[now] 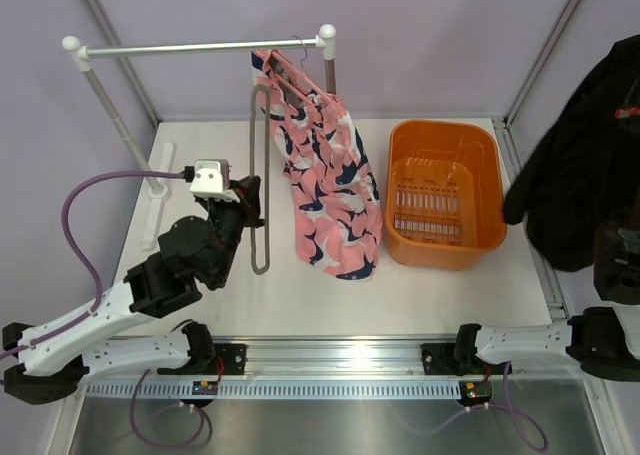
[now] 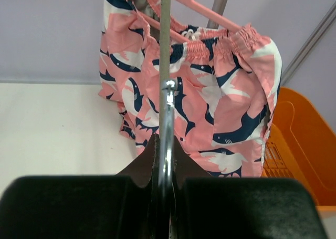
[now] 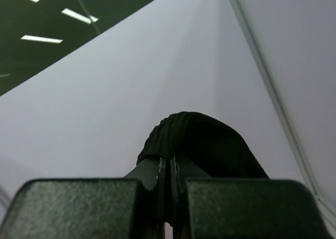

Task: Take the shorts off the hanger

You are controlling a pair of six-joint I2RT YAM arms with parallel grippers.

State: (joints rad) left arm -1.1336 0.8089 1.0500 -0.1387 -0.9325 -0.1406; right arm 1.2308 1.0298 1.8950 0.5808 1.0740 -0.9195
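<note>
Looking down on the shorts [image 1: 325, 185], pink with navy and white sharks, hanging by the elastic waistband on a pink hanger [image 1: 290, 70] and not yet coming off it. Hooking that hanger over the white rail [image 1: 200, 47] at the back of the tabletop [image 1: 330, 305], with the cloth trailing toward the near side between a grey metal loop [image 1: 260, 268] on the left and an orange basket [image 1: 440, 127] on the right. Clamping the left hand [image 1: 250, 200] tight on the loop, just beside the shorts, pinching the bar from both sides in the wrist view. Holding the right hand [image 3: 168, 168] at the far right, well apart from the shorts, pressing its fingers together beneath a black ribbed cloth [image 3: 199, 139] draping over the tips; not being able to tell whether pinching any of that cloth.
</note>
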